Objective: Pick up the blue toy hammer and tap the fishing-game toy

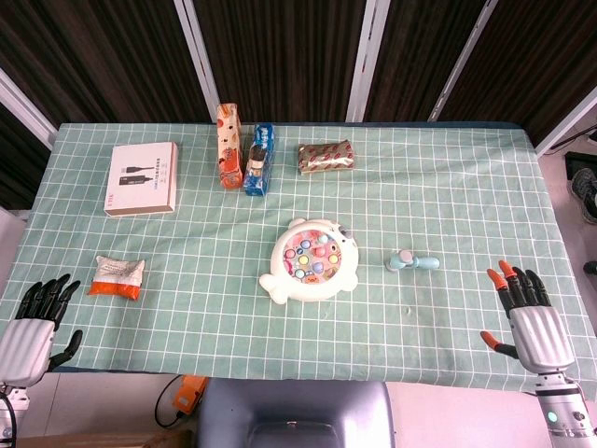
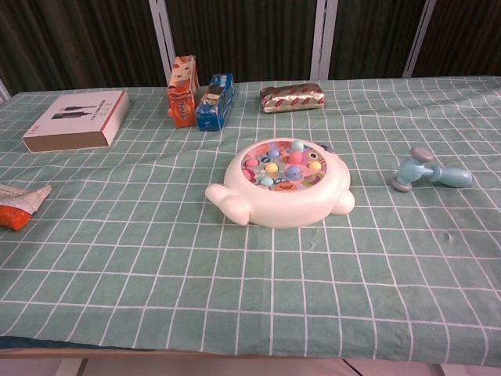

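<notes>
Lying apart: one blue toy hammer (image 1: 411,262), one fishing-game toy (image 1: 312,260)

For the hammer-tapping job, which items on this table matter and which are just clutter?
Job items:
blue toy hammer
fishing-game toy

Lying about:
white box
orange carton
blue packet
foil-wrapped bar
orange-and-white pouch

White flat cardboard box (image 2: 74,119), far ahead of the left hand (image 1: 33,322): printed lines and a cable picture, too small to read.
Orange carton (image 2: 182,100): lettering blurred, unreadable.
Blue snack packet (image 2: 214,101): print illegible.
Orange-and-white pouch (image 1: 118,276), just ahead of the left hand: markings unreadable.
</notes>
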You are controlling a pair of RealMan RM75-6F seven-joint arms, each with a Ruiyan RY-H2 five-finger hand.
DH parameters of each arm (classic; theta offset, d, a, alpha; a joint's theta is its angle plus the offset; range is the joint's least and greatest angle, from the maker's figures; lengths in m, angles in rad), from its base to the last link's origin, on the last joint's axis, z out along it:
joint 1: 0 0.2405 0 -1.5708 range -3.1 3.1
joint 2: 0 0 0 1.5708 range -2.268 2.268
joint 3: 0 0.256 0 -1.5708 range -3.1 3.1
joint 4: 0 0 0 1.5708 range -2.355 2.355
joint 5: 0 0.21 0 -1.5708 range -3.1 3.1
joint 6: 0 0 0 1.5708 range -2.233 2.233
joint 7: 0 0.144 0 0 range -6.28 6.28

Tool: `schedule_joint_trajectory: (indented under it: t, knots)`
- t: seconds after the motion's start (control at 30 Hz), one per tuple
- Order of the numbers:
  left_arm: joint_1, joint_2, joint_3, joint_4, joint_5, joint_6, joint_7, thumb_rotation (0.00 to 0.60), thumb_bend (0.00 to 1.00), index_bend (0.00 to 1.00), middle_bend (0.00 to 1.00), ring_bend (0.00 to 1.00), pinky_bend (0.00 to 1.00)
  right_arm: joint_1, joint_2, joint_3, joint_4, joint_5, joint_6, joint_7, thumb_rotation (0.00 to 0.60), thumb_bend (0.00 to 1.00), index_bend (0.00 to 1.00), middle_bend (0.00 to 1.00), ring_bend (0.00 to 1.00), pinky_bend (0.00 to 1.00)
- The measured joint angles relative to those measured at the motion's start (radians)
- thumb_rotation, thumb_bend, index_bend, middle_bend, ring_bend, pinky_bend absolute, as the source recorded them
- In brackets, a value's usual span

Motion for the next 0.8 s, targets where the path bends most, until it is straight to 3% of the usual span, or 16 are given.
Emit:
schedule_joint_trajectory:
  t: [0.2,0.43,0.63,0.8]
  knots:
    - [0.003,0.003,0.000,-0.003,0.005,0.010,-0.014,0.600,0.40,0.00,0.00,0.00,0.02,0.006,-0.008,0.007,0.008,0.017,-0.014,-0.007,0.600,0.27,0.00,0.00,0.00,0.00]
    - [0.003,0.015,0.006,-0.005,0.019,0.015,-0.047,0.600,0.40,0.00,0.00,0.00,0.02,0.080,-0.036,0.063,0.065,0.080,-0.116,-0.007,0.600,0.27,0.02,0.00,0.00,0.00]
    - [0.011,0.029,0.008,0.002,0.025,0.036,-0.087,0.600,0.40,0.00,0.00,0.00,0.02,0.210,-0.073,0.145,0.139,0.217,-0.291,-0.063,0.600,0.27,0.22,0.00,0.00,0.00]
    - [0.023,0.036,0.016,0.009,0.044,0.059,-0.104,0.600,0.40,0.00,0.00,0.00,0.02,0.308,-0.144,0.180,0.243,0.292,-0.392,-0.105,0.600,0.29,0.39,0.00,0.00,0.00]
